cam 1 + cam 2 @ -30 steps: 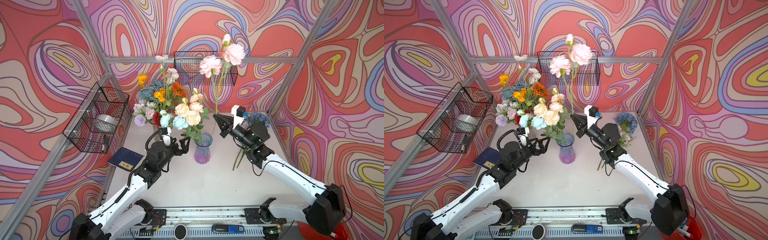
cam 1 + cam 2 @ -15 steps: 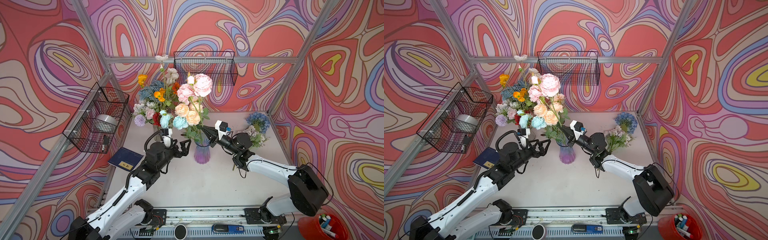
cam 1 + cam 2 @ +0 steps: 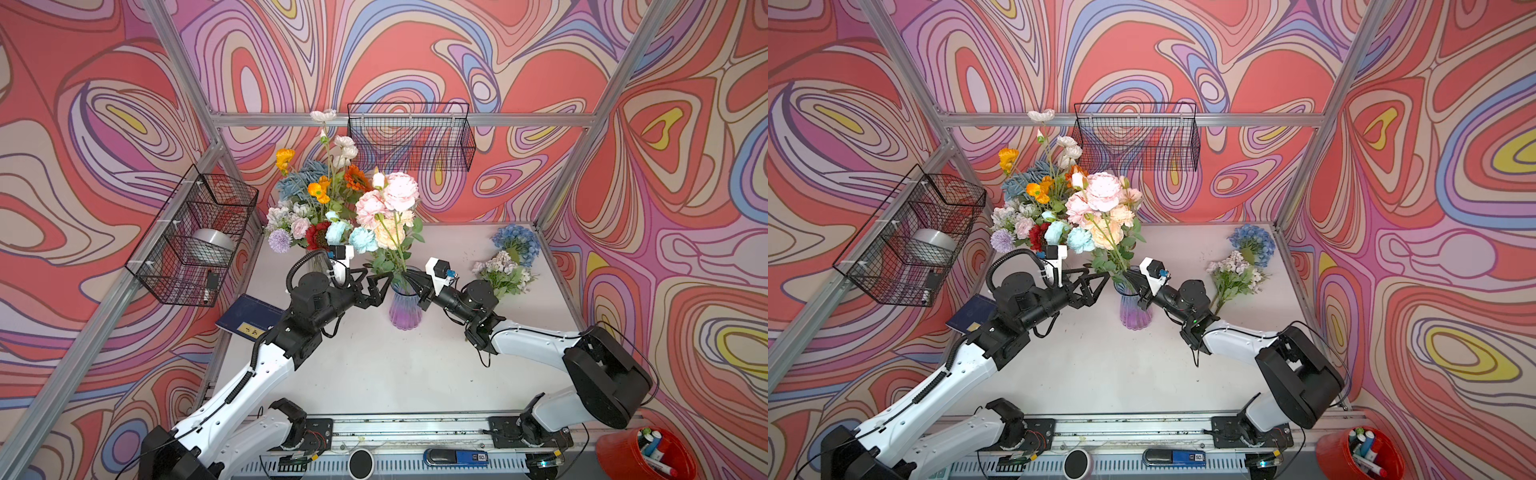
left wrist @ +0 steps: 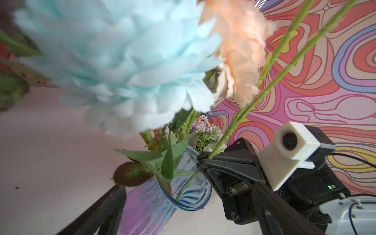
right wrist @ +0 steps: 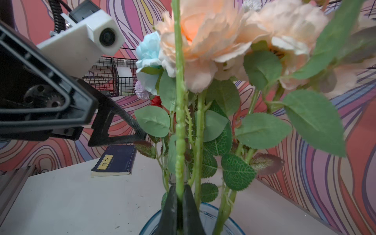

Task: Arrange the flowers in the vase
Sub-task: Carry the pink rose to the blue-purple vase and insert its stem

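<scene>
Starting at the left, the book (image 3: pixel 249 318) is lying on the table (image 3: pixel 374 374), with one corner slipping under the left arm (image 3: pixel 257 365). The left gripper (image 3: pixel 376 284) is hanging with its jaws spread wide, just left of the vase (image 3: pixel 405 309), gripping nothing. Behind it the mixed bunch (image 3: pixel 320 208) is hiding whatever it's standing in, can't make that out. The right gripper (image 5: pixel 179 195) is pinching the green stem (image 5: pixel 180 122) of the pink peonies (image 3: pixel 395 195) right above the rim, and the stem's lower end is dipping into the glass. Far right, the blue hydrangea (image 3: pixel 517 241) and pale sprig (image 3: pixel 503 270) are lying on the table, with the sprig's stem disappearing behind the right arm (image 3: pixel 528 345).
</scene>
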You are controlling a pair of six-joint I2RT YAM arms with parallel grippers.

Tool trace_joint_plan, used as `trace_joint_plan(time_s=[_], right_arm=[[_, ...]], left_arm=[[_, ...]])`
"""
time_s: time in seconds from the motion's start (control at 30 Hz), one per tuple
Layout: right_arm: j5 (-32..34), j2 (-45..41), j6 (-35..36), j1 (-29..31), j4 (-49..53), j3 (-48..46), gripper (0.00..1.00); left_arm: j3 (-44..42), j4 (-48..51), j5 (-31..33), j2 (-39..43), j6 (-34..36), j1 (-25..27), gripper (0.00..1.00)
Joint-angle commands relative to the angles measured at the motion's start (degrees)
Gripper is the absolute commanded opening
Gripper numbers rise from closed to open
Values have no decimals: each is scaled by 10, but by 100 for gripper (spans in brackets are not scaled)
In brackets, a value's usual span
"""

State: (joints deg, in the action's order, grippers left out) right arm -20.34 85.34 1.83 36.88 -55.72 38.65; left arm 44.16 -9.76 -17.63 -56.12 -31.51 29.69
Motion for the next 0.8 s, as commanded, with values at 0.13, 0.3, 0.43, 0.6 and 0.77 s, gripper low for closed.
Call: trace_joint_plan(time_s=[0.13, 0.3, 0.43, 0.6, 0.77], right_arm=[[0, -20, 18, 16, 162, 40, 0], [6, -21, 38, 24, 246, 72, 2], [10, -25, 55, 25, 312, 91, 5], [14, -32, 68, 26, 364, 105, 11], [17, -33, 80, 26, 399, 117, 15]], left_arm=[[25, -28, -20, -22, 22, 2, 100], [21, -42, 10, -42, 15, 2, 100], [11, -67, 28, -54, 2, 2, 100], [17, -64, 46, -63, 4, 2, 100], [21, -43, 93, -67, -4, 2, 100]])
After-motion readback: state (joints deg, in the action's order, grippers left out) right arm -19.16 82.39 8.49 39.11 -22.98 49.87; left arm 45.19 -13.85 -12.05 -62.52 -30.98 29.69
